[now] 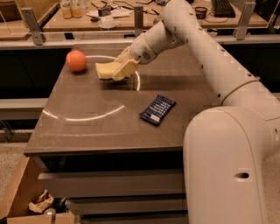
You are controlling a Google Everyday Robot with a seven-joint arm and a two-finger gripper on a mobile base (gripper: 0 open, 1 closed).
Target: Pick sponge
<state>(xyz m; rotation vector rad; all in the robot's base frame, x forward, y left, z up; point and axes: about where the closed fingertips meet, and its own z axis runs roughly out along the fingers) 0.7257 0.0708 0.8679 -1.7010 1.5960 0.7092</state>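
Observation:
The pale yellow sponge is at the far middle of the brown table, right of the orange ball. My gripper reaches in from the right. Its pale yellow fingers are closed on the sponge's right end. The sponge is tilted and held just above the tabletop, with a shadow under it. The arm runs up and to the right from the gripper.
A dark blue snack packet lies on the table's right side, nearer the front. A counter with bottles and clutter stands behind the table. A cardboard box with trash sits on the floor at lower left.

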